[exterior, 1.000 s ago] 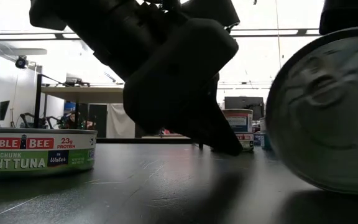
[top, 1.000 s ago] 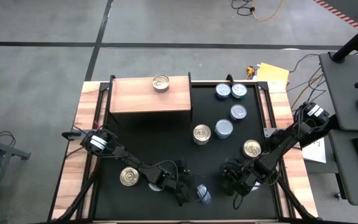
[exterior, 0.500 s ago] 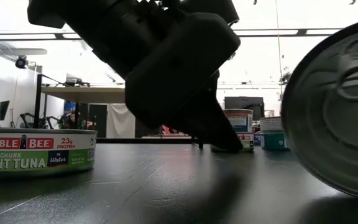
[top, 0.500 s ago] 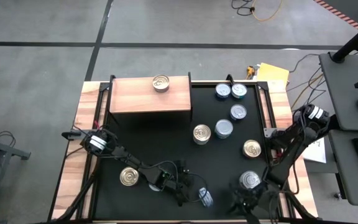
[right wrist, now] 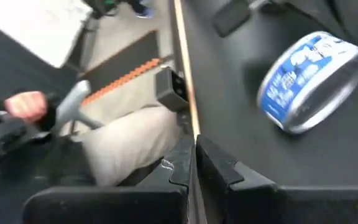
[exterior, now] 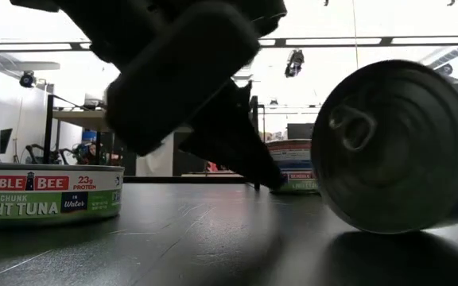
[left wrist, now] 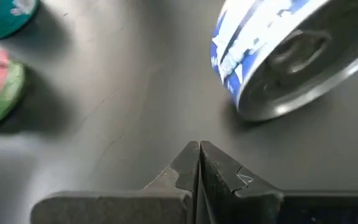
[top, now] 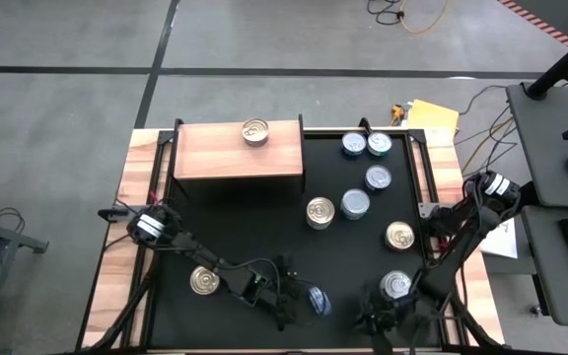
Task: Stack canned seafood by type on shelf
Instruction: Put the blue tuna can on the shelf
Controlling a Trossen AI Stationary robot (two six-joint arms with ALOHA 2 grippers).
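Both arms are built of dark, near-black links, and a pale ring is seen at one joint of each (brightest on the left arm). Thin black cables are looped along the left arm just behind its gripper [top: 286,318]. The fingers [left wrist: 219,177] of that gripper are matte black wedges with stepped, notched inner edges. The right gripper [right wrist: 194,163] is shaped alike, its fingers angular and tapered.
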